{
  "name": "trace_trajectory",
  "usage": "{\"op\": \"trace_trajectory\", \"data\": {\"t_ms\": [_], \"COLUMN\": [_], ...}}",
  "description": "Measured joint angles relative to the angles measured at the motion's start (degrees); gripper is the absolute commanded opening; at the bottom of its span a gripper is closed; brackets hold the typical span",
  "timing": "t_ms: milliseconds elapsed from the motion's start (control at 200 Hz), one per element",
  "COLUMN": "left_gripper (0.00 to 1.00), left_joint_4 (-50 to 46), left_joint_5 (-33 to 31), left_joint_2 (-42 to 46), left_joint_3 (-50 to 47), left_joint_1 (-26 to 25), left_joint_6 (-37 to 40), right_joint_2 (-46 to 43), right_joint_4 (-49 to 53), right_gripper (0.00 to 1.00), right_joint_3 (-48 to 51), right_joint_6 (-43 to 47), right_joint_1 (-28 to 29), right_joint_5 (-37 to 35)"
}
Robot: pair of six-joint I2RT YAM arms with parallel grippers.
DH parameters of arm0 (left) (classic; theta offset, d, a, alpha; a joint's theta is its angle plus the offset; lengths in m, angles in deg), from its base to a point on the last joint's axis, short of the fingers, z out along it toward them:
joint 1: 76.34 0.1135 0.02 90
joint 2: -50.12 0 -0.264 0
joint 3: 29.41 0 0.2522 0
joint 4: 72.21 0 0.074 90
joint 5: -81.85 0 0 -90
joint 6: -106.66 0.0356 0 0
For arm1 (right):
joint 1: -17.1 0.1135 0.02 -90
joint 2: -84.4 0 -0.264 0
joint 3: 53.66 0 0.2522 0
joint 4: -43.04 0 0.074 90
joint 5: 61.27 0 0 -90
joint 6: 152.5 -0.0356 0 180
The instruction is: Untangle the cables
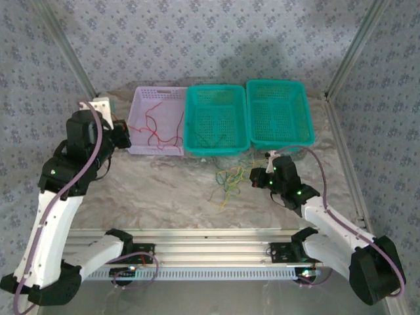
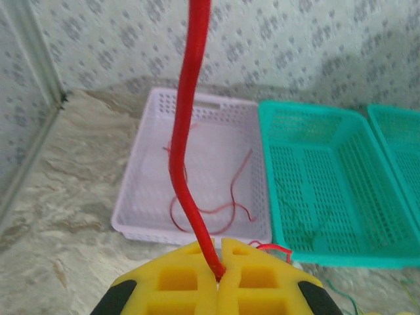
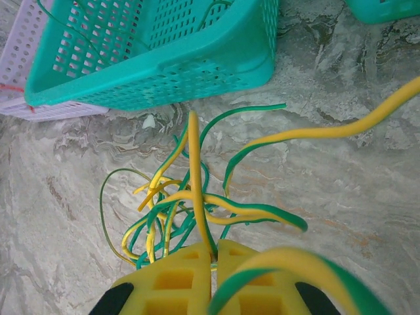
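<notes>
1. Yellow ribbed pads of the left gripper point(image 2: 218, 254) sit right up at the lens, pinched tight on a red wire point(image 2: 187, 118) that climbs straight up from the seam between them.
2. Ahead of those jaws is a lilac perforated plastic basket point(image 2: 197, 104), with loose red wires point(image 2: 226, 207) curled on its floor.
3. Off to the jaws' right, flush against the lilac one, is a teal perforated plastic basket point(image 2: 308, 113) with a thin green strand point(image 2: 315, 226) lying inside.
4. Over to the right gripper point(image 3: 214, 252): its yellow pads are clamped on a yellow wire point(image 3: 195, 170) running ahead from the seam.
5. Just ahead and left of these jaws, a tangle of yellow and green wires point(image 3: 164, 210) sprawls on the grey marbled tabletop point(image 3: 341, 197).
6. In the way is a blurred yellow-green wire point(image 3: 308, 269), sweeping across close to the lens and covering part of the right pad.
7. Beyond the tangle stands the teal basket's near wall.
8. From overhead, the left gripper point(image 1: 123, 134) is at the lilac basket's left wall. The right gripper point(image 1: 257, 177) is just right of the tangle, with a second teal perforated basket point(image 1: 279, 83) beyond it.
</notes>
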Motion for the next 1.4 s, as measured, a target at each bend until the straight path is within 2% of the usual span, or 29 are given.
{"op": "trace_trajectory", "data": {"t_ms": [270,595,999,1189,1399], "left_gripper": [0.0,0.0,0.0,0.0,0.0], "left_joint_4": [2.29,5.25,8.24,7.82,5.88], "left_joint_5": [-7.76,-12.76,-12.85,-11.15,-10.49], "left_joint_2": [-3.39,-18.62,-35.85,-46.51,-53.31], "left_joint_3": [5.25,9.7,10.16,14.8,18.08], "left_joint_1": [0.0,0.0,1.07,3.04,3.65], "left_joint_6": [2.05,5.01,4.79,4.31,3.08], "right_joint_2": [2.51,3.06,3.69,2.75,2.23], "right_joint_4": [-0.07,-0.7,-0.87,-0.5,-0.44], "right_gripper": [0.0,0.0,0.0,0.0,0.0], "right_joint_3": [-0.42,-0.98,-1.6,-1.6,-1.55], "right_joint_6": [-0.02,-0.02,-0.02,-0.02,-0.04], "right_joint_1": [0.61,1.68,2.43,2.54,2.64], "right_joint_5": [-0.24,-0.26,-0.24,-0.37,-0.5]}}
